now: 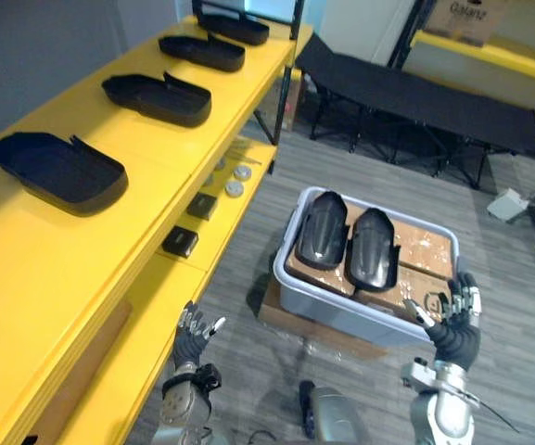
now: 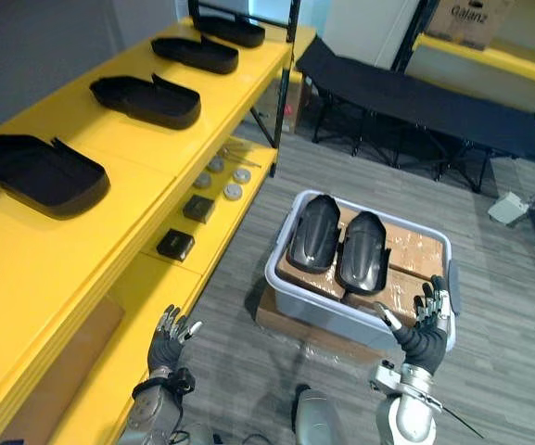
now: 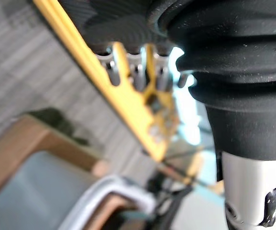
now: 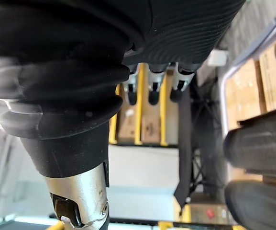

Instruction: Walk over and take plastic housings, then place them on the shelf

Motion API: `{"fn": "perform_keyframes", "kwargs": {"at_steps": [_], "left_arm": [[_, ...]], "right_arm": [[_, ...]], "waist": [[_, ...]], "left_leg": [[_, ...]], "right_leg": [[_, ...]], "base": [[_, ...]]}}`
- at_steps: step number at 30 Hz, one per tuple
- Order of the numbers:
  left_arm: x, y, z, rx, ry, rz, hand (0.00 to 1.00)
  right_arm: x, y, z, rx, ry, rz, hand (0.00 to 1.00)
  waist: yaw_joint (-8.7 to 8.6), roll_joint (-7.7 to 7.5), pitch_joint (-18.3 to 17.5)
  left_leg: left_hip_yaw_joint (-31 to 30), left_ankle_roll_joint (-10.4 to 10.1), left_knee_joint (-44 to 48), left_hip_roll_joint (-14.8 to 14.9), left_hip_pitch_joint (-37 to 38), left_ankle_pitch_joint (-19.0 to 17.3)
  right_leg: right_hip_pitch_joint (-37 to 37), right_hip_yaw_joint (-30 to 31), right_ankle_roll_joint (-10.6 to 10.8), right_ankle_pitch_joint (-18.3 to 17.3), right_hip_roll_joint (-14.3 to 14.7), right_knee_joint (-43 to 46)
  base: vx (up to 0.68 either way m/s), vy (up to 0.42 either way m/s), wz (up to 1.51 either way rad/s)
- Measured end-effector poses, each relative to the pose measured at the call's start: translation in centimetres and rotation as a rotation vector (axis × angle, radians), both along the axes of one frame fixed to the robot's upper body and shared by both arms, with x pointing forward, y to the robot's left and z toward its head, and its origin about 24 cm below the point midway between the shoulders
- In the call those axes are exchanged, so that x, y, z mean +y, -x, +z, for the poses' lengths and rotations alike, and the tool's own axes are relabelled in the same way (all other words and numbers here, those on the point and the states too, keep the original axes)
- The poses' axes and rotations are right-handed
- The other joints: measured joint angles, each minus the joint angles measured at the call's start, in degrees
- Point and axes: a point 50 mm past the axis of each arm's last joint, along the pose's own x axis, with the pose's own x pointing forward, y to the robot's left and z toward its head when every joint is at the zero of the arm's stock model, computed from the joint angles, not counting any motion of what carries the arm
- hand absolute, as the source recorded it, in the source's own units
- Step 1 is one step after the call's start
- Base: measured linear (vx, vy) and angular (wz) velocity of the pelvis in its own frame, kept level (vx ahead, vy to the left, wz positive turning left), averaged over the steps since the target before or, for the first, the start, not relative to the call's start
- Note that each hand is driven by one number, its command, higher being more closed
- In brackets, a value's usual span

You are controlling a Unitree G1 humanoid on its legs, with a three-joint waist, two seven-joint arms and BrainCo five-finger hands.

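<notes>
Two black plastic housings (image 1: 321, 229) (image 1: 373, 248) lie side by side on cardboard boxes inside a grey bin (image 1: 341, 311) on the floor. Several more housings (image 1: 61, 170) (image 1: 159, 97) rest in a row on the top board of the yellow shelf (image 1: 156, 158). My right hand (image 1: 454, 320) is raised beside the bin's near right corner, open with fingers spread and holding nothing. In the right wrist view the two housings (image 4: 259, 143) show past its straight fingers (image 4: 152, 88). My left hand (image 1: 193, 338) hangs open by the shelf's lower board, left of the bin.
The lower shelf board carries small black boxes (image 1: 181, 241) and round metal discs (image 1: 235, 188). A black folding cot (image 1: 415, 93) stands behind the bin. Another yellow shelf (image 1: 490, 51) with a cardboard box (image 1: 462, 19) runs along the far right. Grey floor lies between shelf and bin.
</notes>
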Motion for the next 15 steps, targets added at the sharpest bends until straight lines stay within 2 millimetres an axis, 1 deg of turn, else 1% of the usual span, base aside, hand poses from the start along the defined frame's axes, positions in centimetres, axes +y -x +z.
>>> {"fn": "perform_keyframes", "kwargs": {"at_steps": [1, 2, 3, 4, 5, 6, 7, 8, 9, 10, 11, 12, 13, 14, 15], "left_arm": [[0.2, 0.0, -0.1, 0.007, -0.009, -0.005, 0.00], [0.2, -0.2, -0.2, 0.019, -0.011, -0.011, 0.00], [-0.1, 0.0, -0.3, 0.025, 0.003, -0.009, 0.00], [-0.2, 0.0, -0.3, 0.025, 0.005, -0.011, 0.00], [-0.4, -0.1, -0.3, 0.022, 0.008, -0.021, 0.00], [-0.5, -0.4, -0.1, 0.007, 0.009, -0.022, 0.00], [-0.3, -0.6, 0.0, -0.005, 0.010, -0.012, 0.00], [-0.1, -0.6, 0.0, -0.006, 0.008, 0.002, 0.00], [0.1, -0.5, 0.0, -0.005, 0.003, 0.020, 0.00], [-0.1, -0.5, -0.2, 0.002, 0.007, 0.022, 0.00], [-0.4, -0.4, -0.4, 0.014, 0.017, 0.022, 0.00], [-0.8, -0.4, -0.7, 0.024, 0.029, 0.022, 0.00], [-1.7, -0.6, -0.7, 0.020, 0.066, 0.020, 0.00], [-2.3, -0.6, -0.6, 0.018, 0.088, 0.010, 0.00], [-3.1, -0.7, -0.6, 0.015, 0.112, -0.011, 0.00]], "right_arm": [[0.1, -0.1, 0.0, 0.001, -0.002, -0.004, 0.00], [-0.1, -0.3, -0.2, 0.013, -0.001, -0.021, 0.00], [-0.3, -0.3, -0.3, 0.021, 0.006, -0.030, 0.00], [-0.4, -0.3, -0.3, 0.024, 0.007, -0.032, 0.00], [-0.4, -0.2, -0.5, 0.036, 0.006, -0.036, 0.00], [-0.4, -0.1, -1.0, 0.063, 0.005, -0.035, 0.00], [-0.3, -0.1, -1.5, 0.092, 0.011, -0.027, 0.00], [-0.2, -0.1, -1.7, 0.100, 0.018, -0.021, 0.00], [-0.1, -0.2, -1.5, 0.100, 0.037, -0.011, 0.00], [-0.2, -0.2, -1.6, 0.110, 0.057, -0.011, 0.00], [-0.5, -0.1, -1.7, 0.127, 0.075, -0.015, 0.00], [-1.0, 0.1, -1.7, 0.145, 0.095, -0.020, 0.00], [-2.1, 0.3, -1.5, 0.151, 0.127, -0.031, 0.00], [-2.7, 0.4, -1.4, 0.158, 0.142, -0.043, 0.00], [-3.9, 0.8, -1.4, 0.179, 0.159, -0.065, 0.00]], "waist": [[0.15, -0.75, -0.5], [0.91, 0.41, -1.2], [0.86, 2.04, -2.1], [0.62, 2.57, -2.4], [0.41, 3.05, -2.9], [0.41, 2.56, -3.3], [0.79, 1.70, -3.8], [0.92, 1.19, -4.0], [0.92, 0.92, -4.2], [0.62, 0.91, -4.1], [0.42, 1.04, -4.0], [0.13, 1.49, -3.8], [-0.82, 2.45, -3.3], [-1.24, 2.91, -3.0], [-1.63, 3.57, -2.6]], "left_leg": [[0.3, -0.3, 0.4, 0.0, -0.2, 0.2], [-0.6, -1.7, -0.3, 1.0, -0.3, 1.3], [-0.9, -3.0, -3.4, 2.1, 1.0, 2.8], [-0.5, -3.3, -4.9, 2.2, 1.6, 3.6], [-0.1, -3.6, -6.0, 2.5, 1.9, 4.6], [1.0, -3.6, -6.2, 2.6, 2.3, 5.4], [2.5, -3.6, -5.5, 2.9, 2.2, 5.4], [3.1, -3.6, -5.1, 3.2, 2.0, 5.4], [3.9, -3.7, -4.0, 4.1, 1.5, 5.5], [3.9, -4.2, -3.3, 4.8, 1.3, 5.8], [3.8, -4.5, -3.2, 5.1, 1.4, 5.9], [3.6, -4.8, -3.1, 5.7, 1.5, 6.1], [3.3, -5.3, -3.1, 6.3, 1.6, 6.4], [3.3, -5.5, -3.3, 6.4, 1.6, 6.7], [3.6, -5.2, -3.6, 6.2, 2.1, 7.4]], "right_leg": [[0.9, 0.2, -0.9, 5.0, -0.6, -1.2], [0.8, -1.4, 0.5, 5.3, 0.9, -2.9], [0.3, -2.3, 1.1, 6.1, 1.8, -3.9], [0.6, -2.8, 1.3, 5.9, 2.1, -4.9], [0.8, -3.2, 1.9, 5.4, 2.5, -6.2], [1.7, -3.7, 4.5, 3.4, 2.9, -8.7], [3.2, -5.8, 6.9, 0.9, 2.9, -11.8], [4.0, -6.7, 7.9, 0.1, 3.2, -13.9], [5.6, -8.6, 9.3, -0.8, 4.0, -18.4], [7.1, -10.1, 10.3, -1.3, 4.9, -22.1], [8.2, -11.1, 10.8, -1.6, 5.8, -24.3], [9.2, -11.4, 10.9, -1.8, 6.2, -25.9], [10.3, -12.3, 10.7, -1.9, 7.1, -27.2], [10.5, -12.5, 10.4, -2.1, 7.2, -27.3], [10.5, -12.4, 10.1, -2.3, 7.1, -27.3]], "base": [[-0.03, -0.218, -0.72], [-0.02, -0.253, -0.70], [-0.02, -0.206, -0.61], [-0.01, -0.189, -0.36], [0.00, -0.127, -0.30], [-0.01, -0.205, -0.52], [-0.01, -0.172, -0.64], [-0.02, -0.273, -0.72], [-0.01, -0.251, -0.63], [-0.01, -0.324, -0.58], [0.00, -0.248, -0.34], [-0.01, -0.229, -0.09], [-0.02, -0.136, 0.07], [-0.05, -0.068, 0.06], [-0.08, -0.049, -0.08]]}}
